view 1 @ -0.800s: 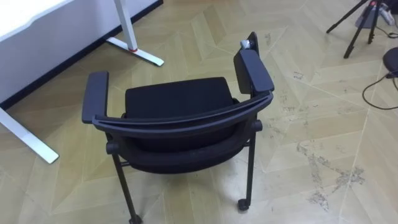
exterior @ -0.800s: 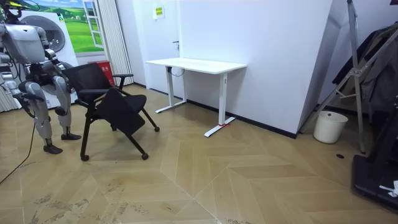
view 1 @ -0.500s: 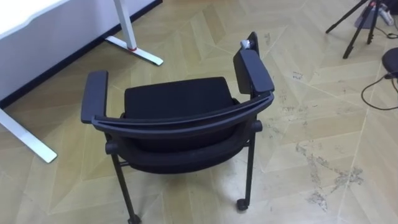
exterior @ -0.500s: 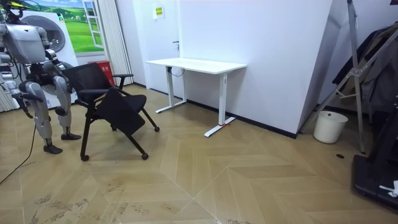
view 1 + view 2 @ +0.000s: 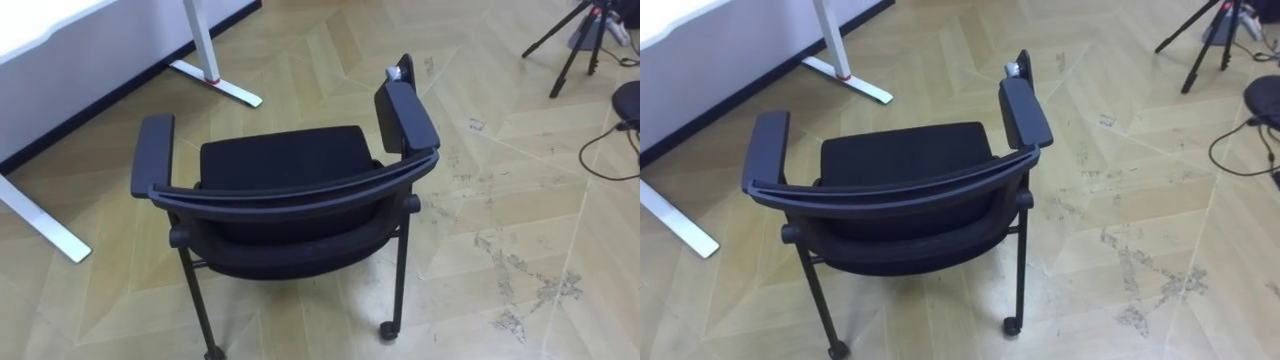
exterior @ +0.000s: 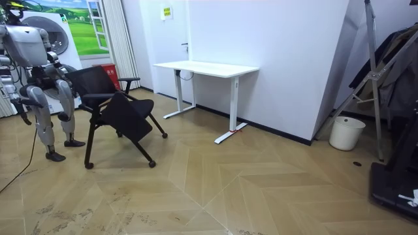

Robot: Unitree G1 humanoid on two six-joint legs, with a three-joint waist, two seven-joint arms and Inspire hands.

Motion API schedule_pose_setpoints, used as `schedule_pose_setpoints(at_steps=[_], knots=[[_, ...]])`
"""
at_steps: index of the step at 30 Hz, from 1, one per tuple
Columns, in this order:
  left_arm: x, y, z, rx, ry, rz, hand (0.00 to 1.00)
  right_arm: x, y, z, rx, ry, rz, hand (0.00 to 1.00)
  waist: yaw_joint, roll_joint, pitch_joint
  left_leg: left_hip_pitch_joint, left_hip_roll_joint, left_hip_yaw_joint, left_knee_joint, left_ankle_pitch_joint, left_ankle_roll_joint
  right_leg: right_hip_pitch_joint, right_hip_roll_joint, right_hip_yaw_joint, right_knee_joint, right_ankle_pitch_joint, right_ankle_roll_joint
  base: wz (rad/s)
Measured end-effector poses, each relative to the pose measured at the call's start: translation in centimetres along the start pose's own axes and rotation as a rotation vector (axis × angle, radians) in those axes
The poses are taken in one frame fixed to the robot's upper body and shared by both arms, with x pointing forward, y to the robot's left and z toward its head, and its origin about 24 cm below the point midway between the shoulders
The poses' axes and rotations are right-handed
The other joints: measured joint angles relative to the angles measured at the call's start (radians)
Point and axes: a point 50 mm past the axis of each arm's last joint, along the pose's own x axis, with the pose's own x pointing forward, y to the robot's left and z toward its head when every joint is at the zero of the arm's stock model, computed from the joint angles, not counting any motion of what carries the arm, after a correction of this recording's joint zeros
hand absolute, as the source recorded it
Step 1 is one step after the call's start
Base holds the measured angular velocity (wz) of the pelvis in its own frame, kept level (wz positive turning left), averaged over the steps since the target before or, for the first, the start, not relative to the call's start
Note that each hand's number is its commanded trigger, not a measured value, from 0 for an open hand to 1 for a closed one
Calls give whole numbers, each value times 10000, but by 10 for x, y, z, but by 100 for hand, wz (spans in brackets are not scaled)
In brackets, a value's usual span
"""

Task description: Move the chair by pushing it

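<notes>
Well, the chair (image 5: 280, 165) hasn't budged, standing just ahead of the right hand (image 6: 24, 112); its grip I can't tell.

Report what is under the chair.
Under the chair: parquet floor, its black legs and a caster at the near right leg. The seat covers the floor directly beneath it in the eye views.

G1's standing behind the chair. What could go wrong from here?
1. The desk foot lies on the floor ahead of the chair; a straight push may run the chair's legs into it.
2. The chair rides on casters, so an off-centre push could swing it right, toward the cable and tripod.
</notes>
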Motion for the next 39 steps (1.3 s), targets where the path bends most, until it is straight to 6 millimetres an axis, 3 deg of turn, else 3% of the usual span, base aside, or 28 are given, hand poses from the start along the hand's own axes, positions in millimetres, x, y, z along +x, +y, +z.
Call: schedule_pose_setpoints(at_steps=[18,26,31,35,39], knots=[[-2,13,-10,261,440,1331,0,-2,-8,-12,723,570,-224,0,51,117,17,-5,15,-3,-38,-18,-24,68,20,-49,-57,0,-1,0],[-3,22,-5,1663,-309,1586,0,-2,-8,-10,735,491,-91,0,41,112,-4,-24,-15,-273,40,-18,-25,161,19,-254,-65,0,0,7],[-7,32,-9,2852,-799,2366,0,0,-2,4,612,1,63,0,235,114,-28,-175,-26,-401,96,-18,-27,108,3,-451,-67,0,0,9],[-14,45,-15,3928,-1265,2883,0,1,-2,28,-22,-893,-76,0,412,143,-55,-223,-55,-527,155,-17,-26,134,-22,-592,-77,-7,11,10],[-17,52,-8,4422,-1957,3386,0,0,-6,41,-109,-1419,-172,0,596,139,-68,-358,-126,-782,230,-13,-19,135,-66,-780,-100,-17,26,16]])
